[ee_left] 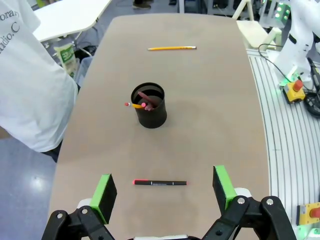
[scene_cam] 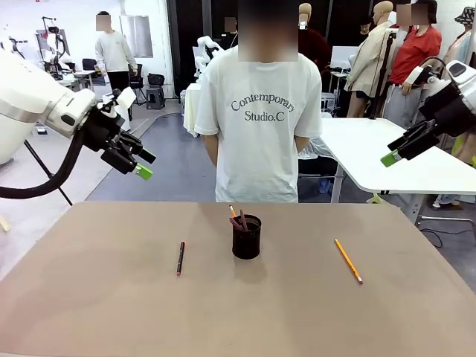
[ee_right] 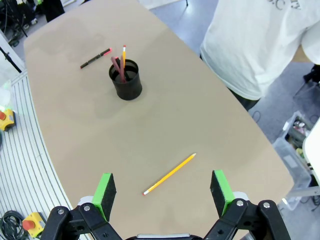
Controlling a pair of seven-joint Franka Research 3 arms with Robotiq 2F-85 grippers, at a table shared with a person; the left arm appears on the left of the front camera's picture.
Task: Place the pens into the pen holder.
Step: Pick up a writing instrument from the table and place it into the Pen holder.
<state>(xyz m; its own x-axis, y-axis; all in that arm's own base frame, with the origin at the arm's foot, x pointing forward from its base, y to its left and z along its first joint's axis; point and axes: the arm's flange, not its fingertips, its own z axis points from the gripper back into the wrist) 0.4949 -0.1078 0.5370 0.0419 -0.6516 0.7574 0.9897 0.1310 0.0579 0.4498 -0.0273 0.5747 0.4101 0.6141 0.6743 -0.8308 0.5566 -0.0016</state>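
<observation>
The black mesh pen holder (scene_cam: 247, 236) (ee_left: 149, 105) (ee_right: 126, 80) stands mid-table with a reddish-pink pen (ee_left: 145, 98) and an orange-yellow pencil (ee_right: 123, 56) inside. A black pen with red ends (scene_cam: 180, 257) (ee_left: 160, 183) (ee_right: 95, 58) lies on the table left of the holder. An orange-yellow pencil (scene_cam: 347, 260) (ee_left: 172, 48) (ee_right: 169, 174) lies to the right. My left gripper (scene_cam: 141, 165) (ee_left: 164, 191) hangs open high above the black pen. My right gripper (scene_cam: 393, 154) (ee_right: 164, 190) hangs open above the loose pencil, and neither gripper holds anything.
A person in a white T-shirt (scene_cam: 256, 126) stands at the far edge of the brown table (scene_cam: 111, 312), hands behind the back. A white table (scene_cam: 387, 149) stands behind on the right. Ribbed flooring and an emergency-stop box (ee_left: 295, 90) lie beside the table.
</observation>
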